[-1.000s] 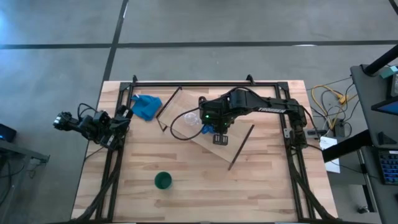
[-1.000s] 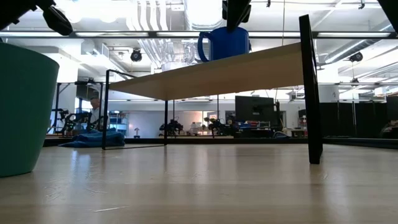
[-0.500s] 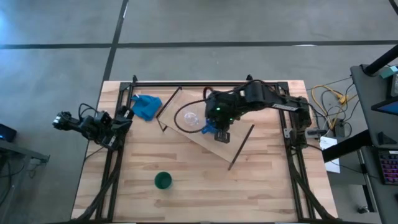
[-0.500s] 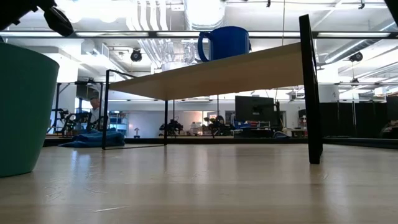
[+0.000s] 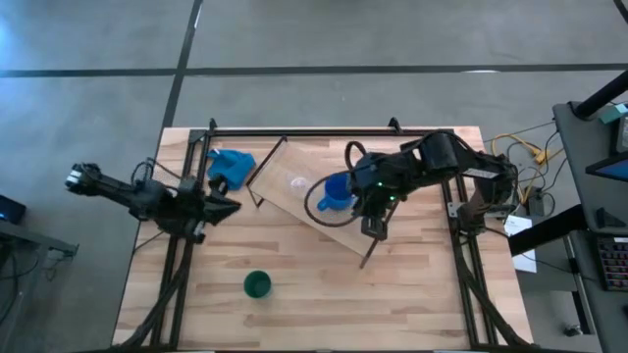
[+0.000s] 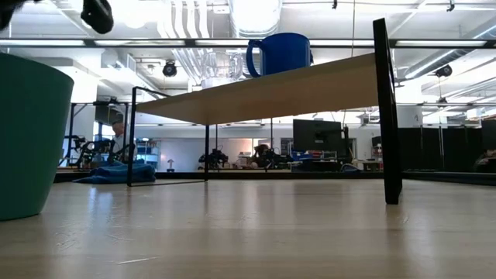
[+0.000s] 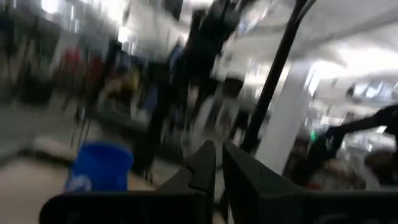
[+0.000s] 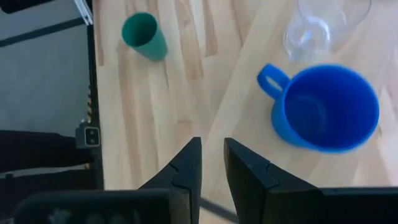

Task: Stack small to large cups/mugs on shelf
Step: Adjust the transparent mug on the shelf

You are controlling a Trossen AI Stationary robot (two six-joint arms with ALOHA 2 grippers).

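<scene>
floor (image 5: 392, 39): grey concrete | ceiling (image 6: 194, 23): white ducts, bright lights | monitor (image 6: 318, 133) behind

A lab or workshop hall for robot work. A wood table (image 5: 324, 294) with dark arm frames stands on a bare grey concrete floor (image 5: 324, 44). Beside the table, yellow cables (image 5: 517, 157) lie loose by a dark equipment cart (image 5: 599, 186). Beyond the table, the low view shows an open ceiling with white ducts (image 6: 186, 19), strip lights, a monitor (image 6: 318, 133) and a seated person (image 6: 118, 139).
</scene>
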